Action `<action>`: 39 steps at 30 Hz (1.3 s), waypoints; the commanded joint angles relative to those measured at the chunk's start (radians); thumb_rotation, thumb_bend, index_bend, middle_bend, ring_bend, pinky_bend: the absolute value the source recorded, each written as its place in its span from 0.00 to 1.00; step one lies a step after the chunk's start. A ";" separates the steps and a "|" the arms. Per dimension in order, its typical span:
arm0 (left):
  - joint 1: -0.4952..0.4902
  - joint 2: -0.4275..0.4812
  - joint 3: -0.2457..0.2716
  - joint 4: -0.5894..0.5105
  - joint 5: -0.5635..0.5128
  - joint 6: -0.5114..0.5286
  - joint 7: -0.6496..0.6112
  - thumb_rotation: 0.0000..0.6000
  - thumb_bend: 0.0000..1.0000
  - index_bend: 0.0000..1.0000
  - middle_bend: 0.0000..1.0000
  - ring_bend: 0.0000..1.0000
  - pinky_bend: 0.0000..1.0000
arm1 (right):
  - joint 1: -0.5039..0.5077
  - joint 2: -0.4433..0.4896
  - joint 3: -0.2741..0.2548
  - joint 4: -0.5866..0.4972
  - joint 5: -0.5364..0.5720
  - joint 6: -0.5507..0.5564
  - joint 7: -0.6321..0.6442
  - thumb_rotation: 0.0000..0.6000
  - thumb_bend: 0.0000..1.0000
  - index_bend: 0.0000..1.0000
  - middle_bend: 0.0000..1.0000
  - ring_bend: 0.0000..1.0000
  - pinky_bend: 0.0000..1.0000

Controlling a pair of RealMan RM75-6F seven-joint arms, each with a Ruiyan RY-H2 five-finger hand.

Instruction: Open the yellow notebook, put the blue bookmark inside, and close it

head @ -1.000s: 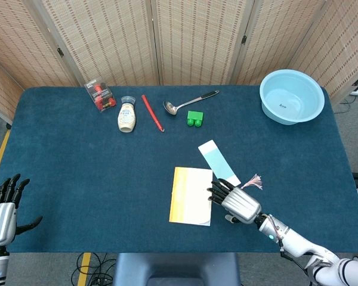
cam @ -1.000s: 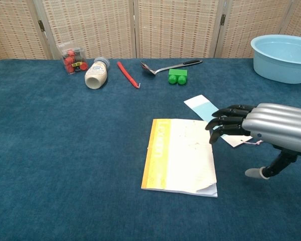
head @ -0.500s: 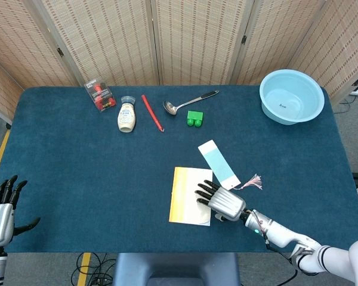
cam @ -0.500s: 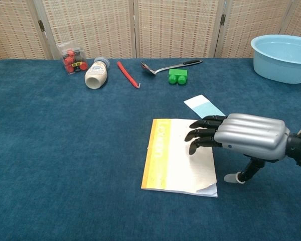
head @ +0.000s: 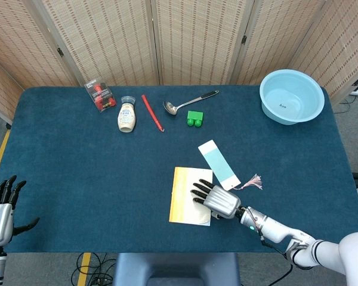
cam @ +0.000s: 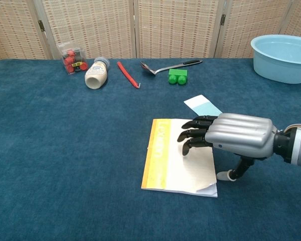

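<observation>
- My right hand (head: 218, 201) hovers palm-down over the right half of the closed yellow-spined notebook with a white cover (head: 188, 195), dark fingers (cam: 193, 134) loosely spread and holding nothing; whether they touch the cover I cannot tell.
- The blue-and-white paper bookmark with a pink tassel (head: 218, 164) lies flat just beyond the notebook's far right corner.
- My left hand (head: 1, 205) waits well left of the notebook, at the near edge of the dark blue table (head: 77, 161), fingers apart and empty.

Along the far side of the blue table (head: 77, 161) lie a boxed toy pack (head: 100, 96), a small bottle (head: 127, 116), a red stick (head: 152, 112), a ladle (head: 188, 102), a green block (head: 194, 118) and a light-blue basin (head: 291, 96).
</observation>
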 commanded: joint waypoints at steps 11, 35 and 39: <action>0.002 0.004 -0.001 -0.003 -0.007 -0.006 -0.001 1.00 0.07 0.15 0.05 0.04 0.15 | 0.032 -0.020 -0.012 0.018 0.015 -0.008 -0.003 1.00 0.23 0.28 0.14 0.03 0.09; 0.008 0.004 -0.006 0.011 -0.010 -0.004 -0.021 1.00 0.07 0.15 0.05 0.04 0.15 | 0.090 -0.088 -0.014 0.094 0.031 -0.008 0.004 1.00 0.36 0.39 0.21 0.10 0.09; 0.009 0.005 -0.006 0.015 -0.009 -0.002 -0.026 1.00 0.07 0.15 0.05 0.04 0.15 | 0.096 -0.106 -0.011 0.117 0.034 0.006 0.014 1.00 0.38 0.42 0.23 0.11 0.10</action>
